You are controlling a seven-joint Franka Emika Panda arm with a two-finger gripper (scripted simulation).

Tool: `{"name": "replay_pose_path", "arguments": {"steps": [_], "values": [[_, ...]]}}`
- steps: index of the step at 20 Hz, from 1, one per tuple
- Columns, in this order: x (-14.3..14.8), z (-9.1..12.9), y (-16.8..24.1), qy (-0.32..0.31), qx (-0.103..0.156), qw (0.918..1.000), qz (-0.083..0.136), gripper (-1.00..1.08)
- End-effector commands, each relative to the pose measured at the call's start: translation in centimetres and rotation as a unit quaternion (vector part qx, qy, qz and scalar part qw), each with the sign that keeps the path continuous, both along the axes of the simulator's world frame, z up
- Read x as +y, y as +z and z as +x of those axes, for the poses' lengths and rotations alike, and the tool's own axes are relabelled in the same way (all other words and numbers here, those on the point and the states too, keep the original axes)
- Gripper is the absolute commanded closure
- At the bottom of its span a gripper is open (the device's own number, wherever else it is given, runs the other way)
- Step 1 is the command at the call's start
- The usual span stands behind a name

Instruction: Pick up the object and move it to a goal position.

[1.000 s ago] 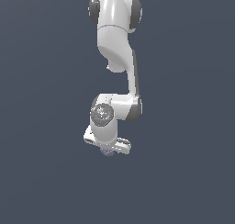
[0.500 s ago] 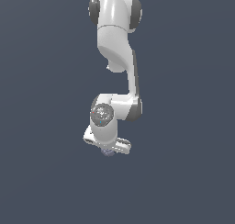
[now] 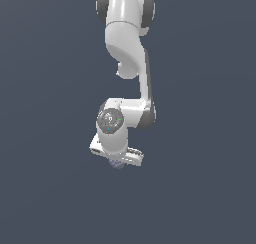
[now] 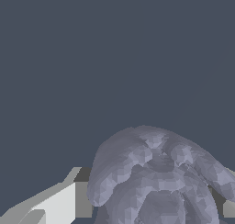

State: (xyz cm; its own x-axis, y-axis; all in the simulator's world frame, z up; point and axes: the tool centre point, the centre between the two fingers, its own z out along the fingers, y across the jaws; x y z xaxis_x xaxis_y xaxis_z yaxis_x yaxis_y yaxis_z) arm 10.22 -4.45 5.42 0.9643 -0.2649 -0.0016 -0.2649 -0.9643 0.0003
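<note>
The gripper [image 3: 118,160] holds the bumpy greyish-purple object [image 4: 158,177] between its fingers [image 4: 59,204]; the lump's rounded end points away from the wrist. In the exterior view it peeks out at six o'clock beneath the arm [image 3: 127,48].

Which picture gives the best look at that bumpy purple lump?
The wrist view: the lump fills the frame's lower part, its knobbly surface clear, sitting between the gripper's fingers. The exterior view shows only a sliver peeking beneath the gripper.
</note>
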Motion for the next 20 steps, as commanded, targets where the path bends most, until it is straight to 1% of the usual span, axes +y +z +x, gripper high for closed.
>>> {"name": "replay_pose_path", "arguments": {"steps": [1,5,8,20], "values": [[0.0,-0.1,1.2,0.0,-0.001,1.0,0.0,1.08],[-0.1,-0.5,4.0,0.0,-0.001,1.0,0.0,1.08],[-0.3,-0.9,6.9,0.0,-0.001,1.0,0.0,1.08],[-0.8,-2.8,20.8,-0.001,-0.001,1.0,0.0,1.08]]}}
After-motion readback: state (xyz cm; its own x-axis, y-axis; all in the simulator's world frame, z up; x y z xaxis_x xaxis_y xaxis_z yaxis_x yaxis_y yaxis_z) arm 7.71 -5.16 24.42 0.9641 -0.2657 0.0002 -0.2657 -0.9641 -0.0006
